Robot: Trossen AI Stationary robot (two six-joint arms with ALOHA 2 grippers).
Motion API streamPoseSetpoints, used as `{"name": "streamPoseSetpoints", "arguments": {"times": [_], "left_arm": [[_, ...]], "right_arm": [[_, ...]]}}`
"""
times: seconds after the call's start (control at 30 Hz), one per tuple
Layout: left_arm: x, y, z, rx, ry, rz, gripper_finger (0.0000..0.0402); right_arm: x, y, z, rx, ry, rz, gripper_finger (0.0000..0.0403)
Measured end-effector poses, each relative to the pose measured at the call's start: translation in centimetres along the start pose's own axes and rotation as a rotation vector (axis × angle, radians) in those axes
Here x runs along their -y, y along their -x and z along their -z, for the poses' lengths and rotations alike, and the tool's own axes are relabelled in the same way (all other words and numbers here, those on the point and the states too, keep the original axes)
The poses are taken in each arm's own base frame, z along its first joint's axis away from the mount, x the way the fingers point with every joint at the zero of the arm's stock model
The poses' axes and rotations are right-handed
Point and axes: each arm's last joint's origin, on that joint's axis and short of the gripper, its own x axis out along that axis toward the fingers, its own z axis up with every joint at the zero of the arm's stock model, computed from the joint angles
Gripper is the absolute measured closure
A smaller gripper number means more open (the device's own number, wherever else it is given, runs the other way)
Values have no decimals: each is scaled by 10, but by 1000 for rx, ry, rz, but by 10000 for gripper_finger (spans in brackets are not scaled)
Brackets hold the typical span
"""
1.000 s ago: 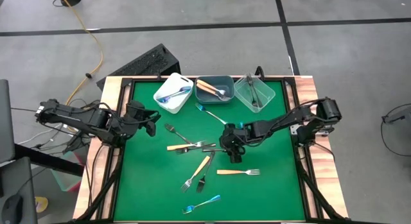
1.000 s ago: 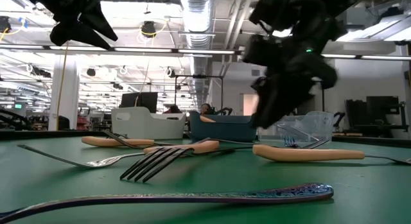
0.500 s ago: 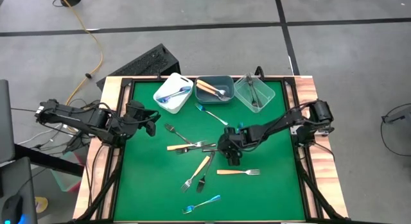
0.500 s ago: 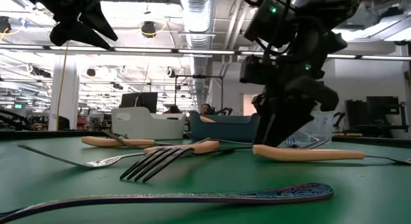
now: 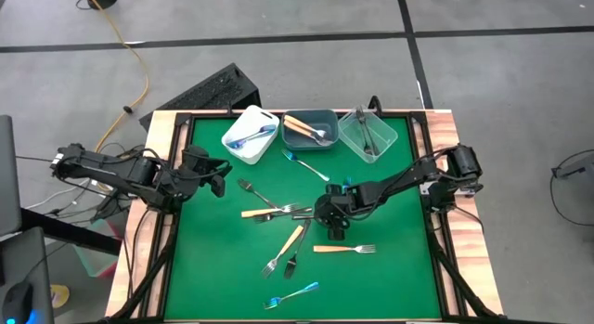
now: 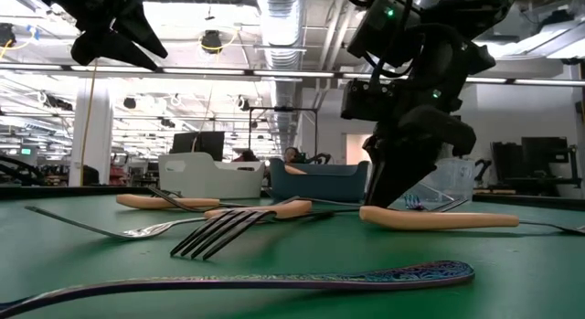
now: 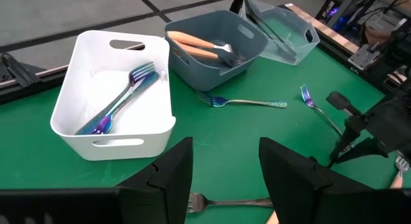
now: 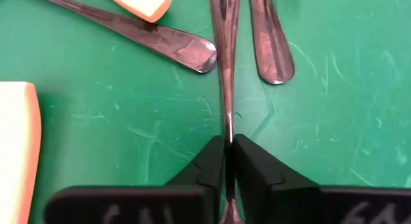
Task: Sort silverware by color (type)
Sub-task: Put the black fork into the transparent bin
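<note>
Silverware: forks lie scattered across the green table [image 5: 213,268], with a cluster at the middle and a blue-handled fork [image 5: 291,294] alone near the front edge.
Right end effector [image 5: 333,224]: down at table level in the middle cluster, fingers [image 8: 212,161] pinched tight on the thin dark handle of 1 utensil [image 8: 225,63] that lies flat.
Neighbours: an orange-handled fork [image 5: 343,249] sits just beside that grip.
Left end effector [image 5: 220,176]: hovering at the table's left side, jaws apart and holding nothing.
Bins: white bin [image 7: 103,83] holds blue-handled pieces, grey-blue bin [image 7: 212,22] holds orange-handled ones, clear bin [image 7: 282,25] holds dark ones.
</note>
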Motion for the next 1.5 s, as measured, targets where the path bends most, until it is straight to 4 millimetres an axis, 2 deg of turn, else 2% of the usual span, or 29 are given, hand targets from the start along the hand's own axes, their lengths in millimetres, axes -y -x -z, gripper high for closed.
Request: {"name": "streamPoseSetpoints", "arguments": {"times": [0.2, 0.4, 0.53, 0.67, 1.07, 1.3, 1.5], "left_arm": [[0, 0, 0, 0, -1, 0, 239], [0, 0, 0, 0, -1, 0, 239], [0, 0, 0, 0, -4, 0, 239], [0, 0, 0, 1, -26, 0, 239], [0, 0, 0, -4, -34, 5, 239], [0, 0, 0, -1, -38, 2, 239], [0, 0, 0, 0, -36, 3, 239]], "right_arm": [[0, 0, 0, -3, -42, -1, 393], [-1, 1, 0, 4, -90, -3, 391], [0, 11, -4, 46, -103, -11, 394], [3, 23, -4, 51, -104, -9, 394], [13, 63, -18, 218, -174, 22, 396], [32, 95, -30, 400, -271, 88, 396], [54, 133, -36, 575, -337, 141, 395]]}}
